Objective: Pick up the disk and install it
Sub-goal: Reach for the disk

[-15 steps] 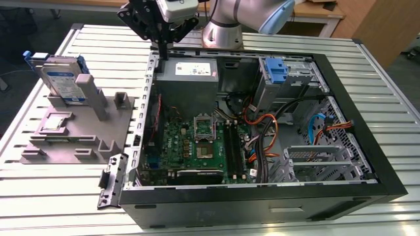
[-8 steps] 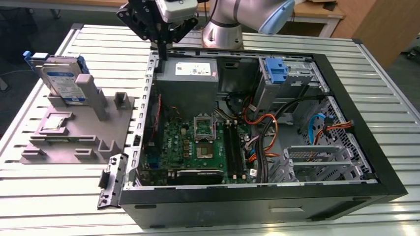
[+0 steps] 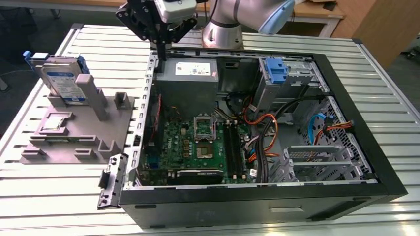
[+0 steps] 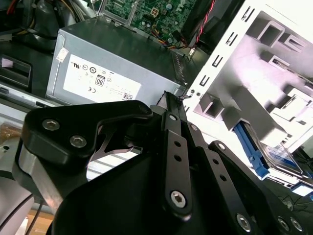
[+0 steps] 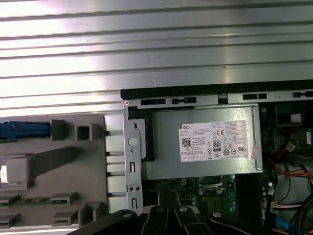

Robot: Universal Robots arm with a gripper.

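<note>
The disk (image 3: pixel 60 79) stands upright on the grey fixture (image 3: pixel 78 135), at the exterior view's left of the open computer case (image 3: pixel 262 196). It is silver-grey with a white and blue label and a blue bracket along its edges. In the second wrist view the disk (image 4: pixel 279 157) lies beyond the white case wall, and the first wrist view catches its blue bracket edge (image 5: pixel 23 129). My gripper (image 3: pixel 159 48) hangs over the case's far corner beside the power supply (image 3: pixel 188 73), well apart from the disk. Its black fingers (image 4: pixel 169 105) meet at the tips and hold nothing.
Inside the case are a green motherboard (image 3: pixel 194 145), orange and blue cables (image 3: pixel 266 132), a bare blue bracket (image 3: pixel 276 69) in the upper bay and a metal drive cage (image 3: pixel 321 160). Everything rests on a ribbed metal table (image 3: pixel 59 196). A wooden cabinet (image 3: pixel 384 24) stands behind.
</note>
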